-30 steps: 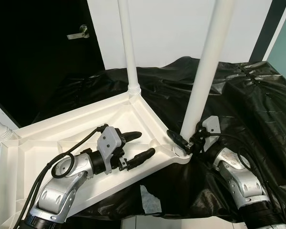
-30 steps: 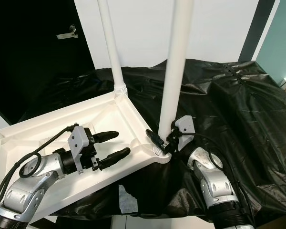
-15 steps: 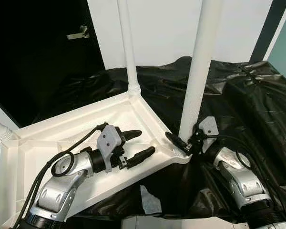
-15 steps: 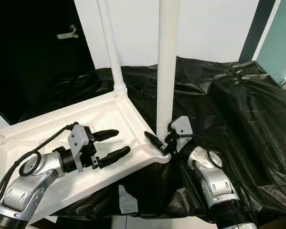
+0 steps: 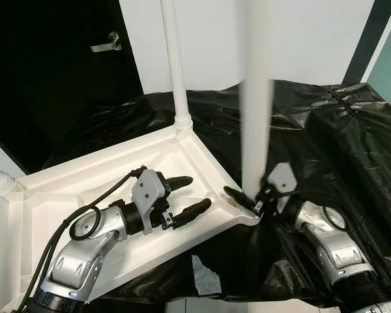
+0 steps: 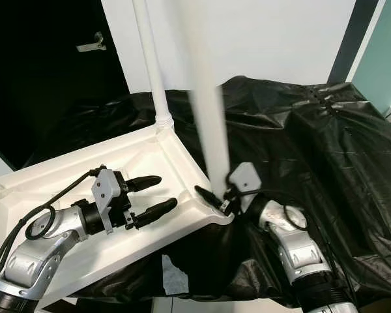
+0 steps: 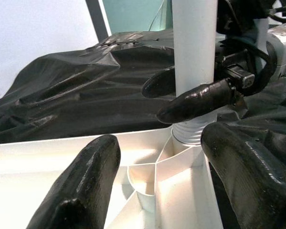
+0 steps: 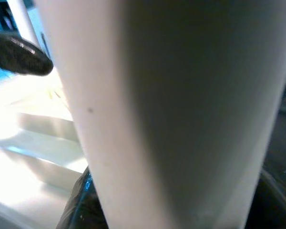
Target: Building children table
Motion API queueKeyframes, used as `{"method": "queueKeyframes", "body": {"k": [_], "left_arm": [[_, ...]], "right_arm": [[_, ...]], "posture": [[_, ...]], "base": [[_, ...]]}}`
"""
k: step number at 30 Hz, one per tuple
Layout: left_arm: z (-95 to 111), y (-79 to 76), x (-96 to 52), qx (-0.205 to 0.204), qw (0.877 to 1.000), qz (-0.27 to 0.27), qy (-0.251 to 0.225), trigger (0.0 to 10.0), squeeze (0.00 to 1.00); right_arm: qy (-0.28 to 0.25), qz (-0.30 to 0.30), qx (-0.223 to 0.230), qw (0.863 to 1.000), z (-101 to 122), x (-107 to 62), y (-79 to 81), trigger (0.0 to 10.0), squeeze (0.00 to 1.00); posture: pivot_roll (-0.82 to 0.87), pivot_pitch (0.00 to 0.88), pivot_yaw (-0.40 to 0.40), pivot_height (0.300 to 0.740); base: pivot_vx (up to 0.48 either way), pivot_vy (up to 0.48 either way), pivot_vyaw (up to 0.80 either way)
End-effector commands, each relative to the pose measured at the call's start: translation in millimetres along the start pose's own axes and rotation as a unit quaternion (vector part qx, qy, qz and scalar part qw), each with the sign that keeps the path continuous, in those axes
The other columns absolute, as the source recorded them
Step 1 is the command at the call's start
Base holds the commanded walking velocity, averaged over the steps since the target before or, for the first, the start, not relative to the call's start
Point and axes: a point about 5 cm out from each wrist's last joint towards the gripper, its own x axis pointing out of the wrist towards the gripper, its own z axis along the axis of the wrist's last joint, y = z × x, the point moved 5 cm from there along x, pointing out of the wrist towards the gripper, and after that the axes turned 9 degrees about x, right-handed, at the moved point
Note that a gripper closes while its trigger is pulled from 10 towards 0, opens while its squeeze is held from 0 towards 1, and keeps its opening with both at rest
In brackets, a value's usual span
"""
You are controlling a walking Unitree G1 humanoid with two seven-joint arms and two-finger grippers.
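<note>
A white plastic table top (image 5: 85, 166) lies upside down on a black sheet (image 5: 339, 143). One white leg (image 5: 176, 72) stands upright in the far corner. A second leg (image 5: 256, 98), blurred by motion, stands in the near right corner socket (image 7: 193, 133). My right gripper (image 5: 247, 195) is shut on that leg just above the socket, one finger on each side of it. My left gripper (image 5: 199, 191) hovers open over the table's underside, a hand's width left of the socket, holding nothing and pointing at the leg (image 7: 193, 43).
A third leg (image 5: 0, 177) juts out at the far left corner. A dark door with a lever handle (image 5: 107, 45) stands behind on the left, a white wall behind the sheet. A pale torn patch (image 5: 205, 274) shows in the sheet near the front edge.
The leg in my right gripper has swung from leaning right to about upright, its top moving left. The left gripper has stayed open in place.
</note>
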Motion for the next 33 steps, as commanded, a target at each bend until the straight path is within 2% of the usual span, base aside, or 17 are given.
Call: {"method": "queueKeyframes", "body": {"k": [1,3,11,13,15,18,21,25,26,27,28,30,33], "left_arm": [[0.3,3.6,-2.4,0.008,1.000,-0.004,0.002,10.0,0.00],[0.3,3.6,-2.4,0.009,1.000,-0.004,0.002,10.0,0.00],[1.0,3.6,-2.5,0.009,1.000,-0.003,0.000,10.0,0.00],[1.7,3.9,-2.0,0.009,1.000,-0.001,-0.001,10.0,0.00],[1.7,3.9,-2.0,0.009,1.000,-0.001,-0.001,10.0,0.00],[2.1,4.6,-1.7,0.010,1.000,-0.001,-0.002,10.0,0.00],[2.3,5.6,-1.3,0.011,1.000,-0.001,-0.002,10.0,0.00],[2.6,5.3,-0.5,0.012,1.000,-0.004,-0.003,10.0,0.00],[2.6,5.3,-0.5,0.012,1.000,-0.004,-0.003,10.0,0.00],[3.5,6.1,0.4,0.013,1.000,-0.005,-0.005,10.0,0.00],[3.5,6.1,0.4,0.013,1.000,-0.005,-0.005,10.0,0.00],[3.9,6.5,0.6,0.013,1.000,-0.005,-0.005,10.0,0.00],[3.9,6.6,0.6,0.014,1.000,-0.004,-0.005,10.0,0.00]], "right_arm": [[0.069,-0.018,0.058,0.996,-38.2,-8.3,-3.3,10.0,0.00],[0.076,-0.037,0.058,0.995,-38.7,-8.6,-10.8,10.0,0.00],[0.066,-0.068,0.067,0.993,-35.0,-6.1,-15.8,10.0,0.00],[0.049,-0.121,0.108,0.985,-38.2,-5.7,-22.8,10.0,0.00],[0.049,-0.121,0.108,0.985,-38.2,-5.7,-22.8,10.0,0.00],[0.037,-0.148,0.142,0.978,-42.5,-7.4,-27.1,10.0,0.00],[0.033,-0.148,0.147,0.977,-43.4,-7.0,-24.2,10.0,0.00],[0.054,-0.133,0.076,0.987,-42.5,-5.2,-19.2,10.0,0.00],[0.054,-0.133,0.076,0.987,-42.5,-5.2,-19.2,10.0,0.00],[0.072,-0.117,0.024,0.990,-40.6,-2.8,-15.5,10.0,0.00],[0.072,-0.117,0.024,0.990,-40.6,-2.8,-15.5,10.0,0.00],[0.094,-0.096,-0.014,0.991,-42.5,-1.2,-10.6,10.0,0.00],[0.103,-0.084,-0.036,0.990,-44.0,-0.4,-7.8,10.0,0.00]], "posture": [[-0.01,0.000,0.066,0.740],[0.00,0.000,0.063,0.740],[0.00,0.000,0.061,0.740],[-0.01,0.000,0.061,0.740],[-0.01,0.000,0.061,0.740],[-0.01,0.000,0.062,0.740],[-0.02,0.000,0.069,0.740],[-0.02,0.000,0.070,0.740],[-0.02,0.000,0.070,0.740],[-0.02,0.000,0.070,0.740],[-0.02,0.000,0.070,0.740],[-0.02,0.000,0.067,0.740],[-0.02,0.000,0.066,0.740]], "base": [[0.000,0.000,0.00],[0.000,0.000,0.00],[0.000,0.000,0.00],[0.000,0.000,0.00],[0.000,0.000,0.00],[0.000,0.000,0.00],[0.000,0.000,0.00],[0.000,0.000,0.00],[0.000,0.000,0.00],[0.000,0.000,0.00],[0.000,0.000,0.00],[0.000,0.000,0.00],[0.000,0.000,0.00]]}}
